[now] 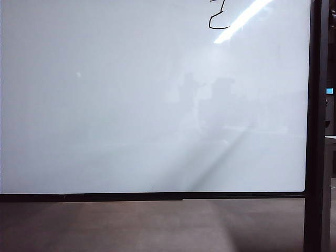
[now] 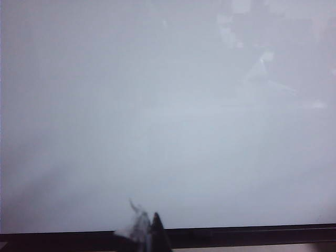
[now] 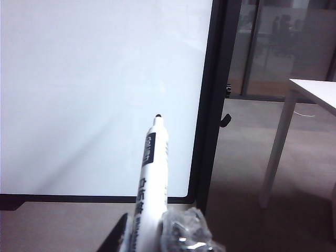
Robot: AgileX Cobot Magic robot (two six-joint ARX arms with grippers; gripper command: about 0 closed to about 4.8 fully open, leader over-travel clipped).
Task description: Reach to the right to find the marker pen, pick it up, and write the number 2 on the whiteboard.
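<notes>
With its dark tip pointing toward the whiteboard [image 3: 100,84] but held well clear of it, the marker pen [image 3: 149,178] sits clamped in the right gripper [image 3: 157,236], near the board's black post [image 3: 210,105]. A black number 2 [image 1: 218,18] already shows at the whiteboard's top edge. Probably the pen should approach squarely and touch lightly. At the whiteboard's lower edge, the left gripper [image 2: 144,231] barely shows; I cannot tell whether it is apart or together.
</notes>
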